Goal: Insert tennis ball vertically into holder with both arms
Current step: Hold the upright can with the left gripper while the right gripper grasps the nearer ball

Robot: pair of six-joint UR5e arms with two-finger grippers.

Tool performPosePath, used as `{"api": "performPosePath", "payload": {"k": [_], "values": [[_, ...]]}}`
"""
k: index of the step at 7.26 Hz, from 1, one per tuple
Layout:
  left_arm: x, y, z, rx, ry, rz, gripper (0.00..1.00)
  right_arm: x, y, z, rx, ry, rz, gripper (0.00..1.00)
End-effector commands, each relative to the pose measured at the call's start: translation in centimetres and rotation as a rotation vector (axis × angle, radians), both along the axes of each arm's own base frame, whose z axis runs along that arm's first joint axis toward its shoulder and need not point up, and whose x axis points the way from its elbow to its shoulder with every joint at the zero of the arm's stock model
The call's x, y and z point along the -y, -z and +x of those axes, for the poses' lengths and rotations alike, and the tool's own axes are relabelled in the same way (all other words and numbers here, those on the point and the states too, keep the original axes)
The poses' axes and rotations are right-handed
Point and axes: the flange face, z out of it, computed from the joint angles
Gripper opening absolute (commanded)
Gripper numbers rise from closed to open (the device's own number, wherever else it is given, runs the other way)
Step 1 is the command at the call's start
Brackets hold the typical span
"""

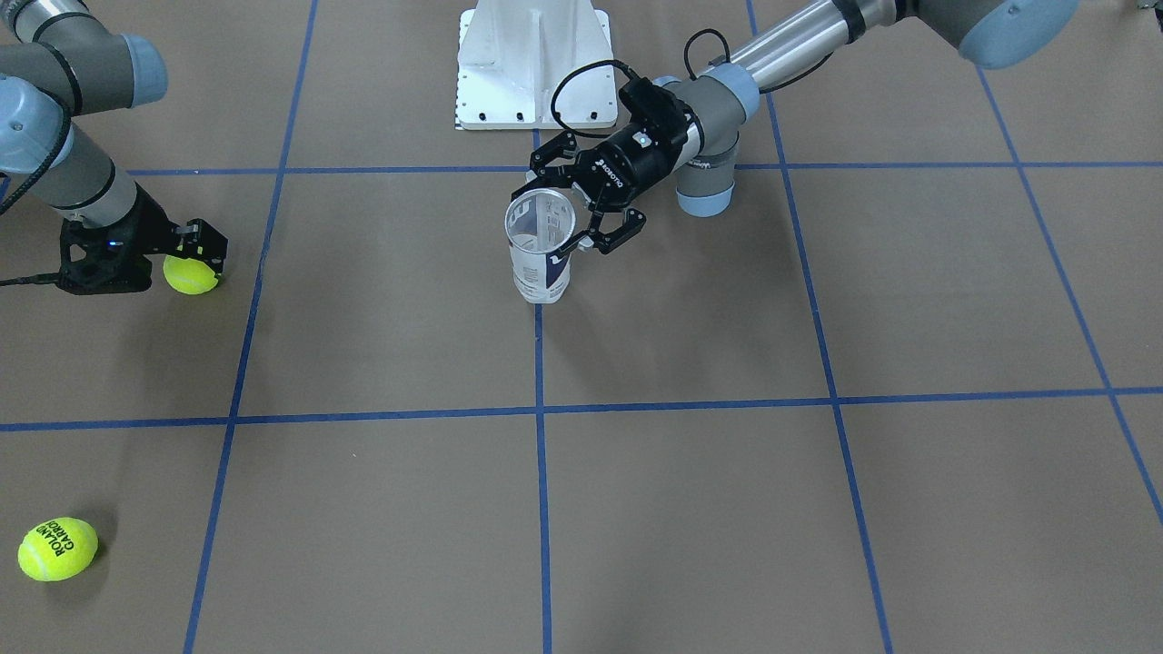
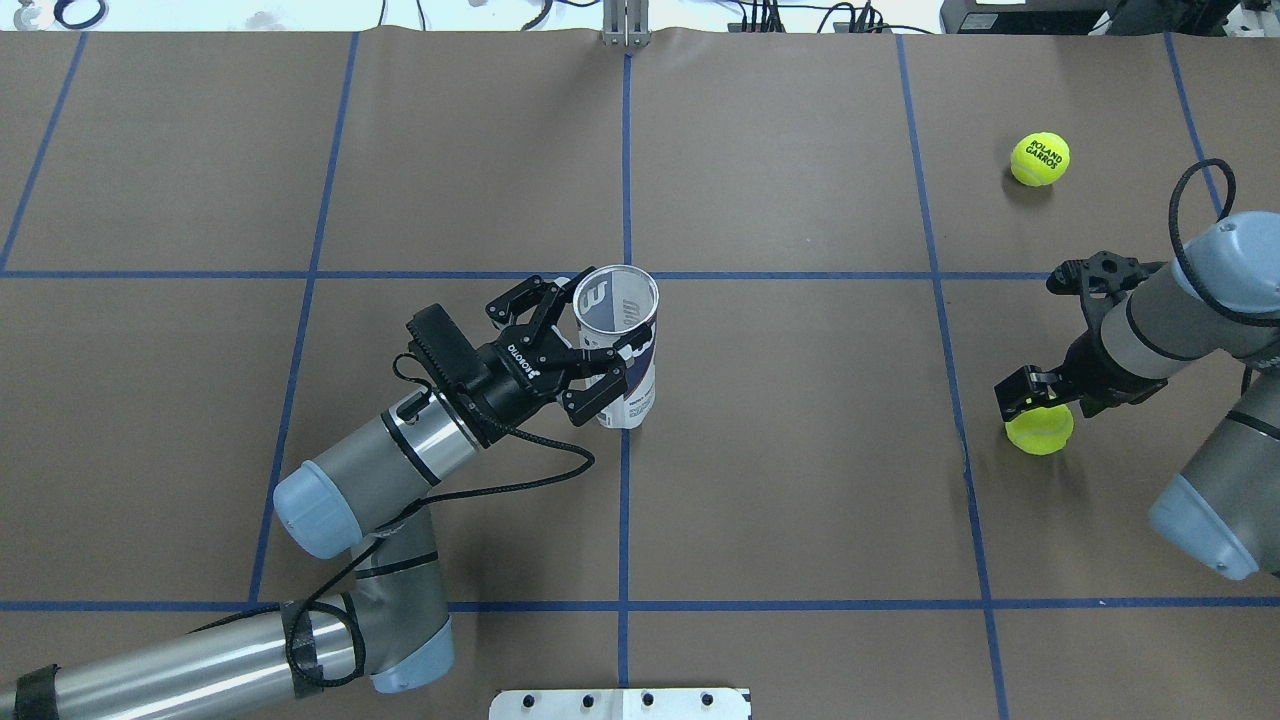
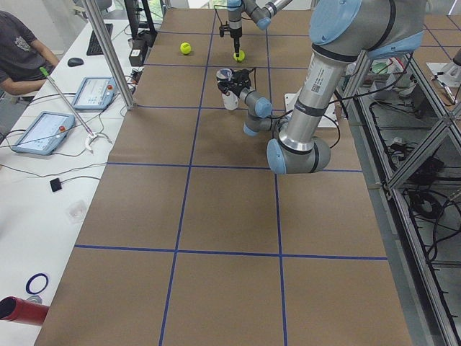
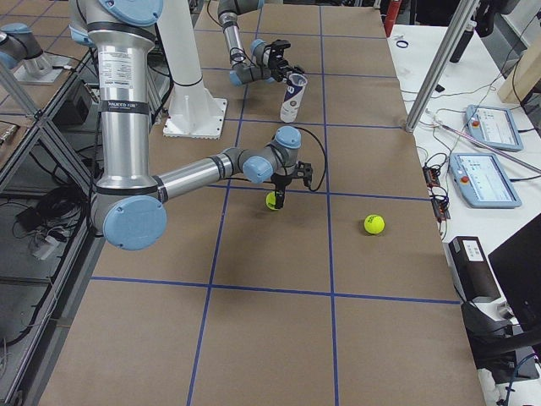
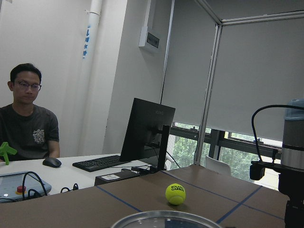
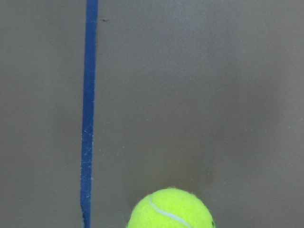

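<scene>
The holder (image 1: 541, 268) is a clear tube with a white and navy label, standing upright at the table's centre with its silver rim (image 5: 166, 219) open upward. My left gripper (image 1: 552, 218) reaches in level, one finger on each side of the tube's upper part, shut on it. A tennis ball (image 1: 191, 272) rests on the table far off on my right side. My right gripper (image 2: 1030, 400) points straight down over this ball (image 2: 1040, 430); only one finger shows, so I cannot tell whether it grips. In the right wrist view the ball (image 6: 171, 209) fills the bottom edge.
A second tennis ball (image 2: 1040, 158) printed ROLAND GARROS lies farther out on the right side, also visible as (image 1: 57, 549). The white base pedestal (image 1: 534, 64) stands behind the holder. A person (image 5: 28, 123) sits at a desk beyond the table with tablets (image 3: 43, 132).
</scene>
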Motion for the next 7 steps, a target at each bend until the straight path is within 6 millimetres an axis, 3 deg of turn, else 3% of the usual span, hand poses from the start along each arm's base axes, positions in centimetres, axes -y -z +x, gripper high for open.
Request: {"api": "performPosePath", "payload": {"k": [1, 2, 4, 5, 7], "values": [[0.0, 0.1, 0.0, -0.001, 0.000, 0.000, 0.35, -0.3, -0.5, -0.6, -0.009, 0.011, -0.004, 0.91], [0.0, 0.0, 0.0, 0.000, 0.000, 0.000, 0.35, -0.3, -0.4, -0.6, -0.008, 0.011, -0.003, 0.81], [-0.1, -0.1, 0.1, 0.002, -0.001, -0.001, 0.35, -0.3, -0.5, -0.7, -0.010, 0.011, -0.003, 0.32], [-0.1, 0.1, 0.1, 0.001, -0.002, 0.000, 0.35, -0.1, 0.7, -0.8, 0.007, 0.012, 0.007, 0.00], [0.0, 0.2, 0.1, -0.001, 0.000, 0.000, 0.35, 1.5, 6.7, -0.6, 0.092, -0.009, 0.044, 0.00]]}}
